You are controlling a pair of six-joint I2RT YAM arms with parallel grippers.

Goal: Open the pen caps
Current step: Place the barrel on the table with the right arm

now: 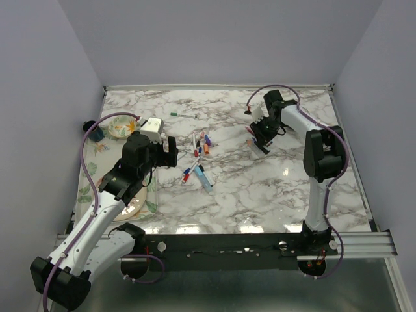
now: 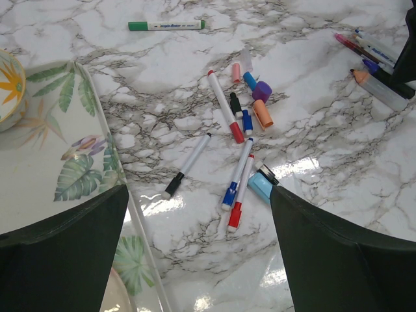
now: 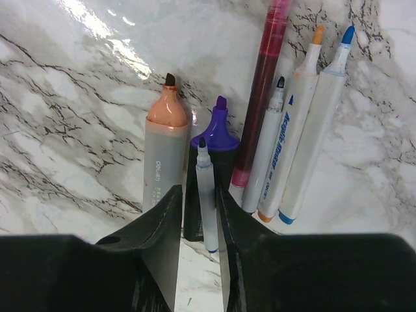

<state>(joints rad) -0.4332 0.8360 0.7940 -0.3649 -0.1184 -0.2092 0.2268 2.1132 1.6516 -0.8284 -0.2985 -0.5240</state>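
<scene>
Six loose pen caps (image 2: 262, 90) were counted in the central cluster: one pink, one purple, one orange, one black and two blue.

Six thin capped pens (image 2: 187, 166) were counted. Five lay in the cluster: two red-capped, one blue-capped and two black-capped. The sixth, a green-capped pen (image 2: 166, 25), lay alone at eleven o'clock from it.

One capped highlighter (image 2: 263, 185), light blue, was noted at the cluster's five o'clock.

Seven uncapped pens (image 3: 296, 130) lay in a row at two o'clock from the cluster.

One floral tray (image 2: 52, 149) and one floral bowl (image 2: 8, 84) were recorded.
</scene>
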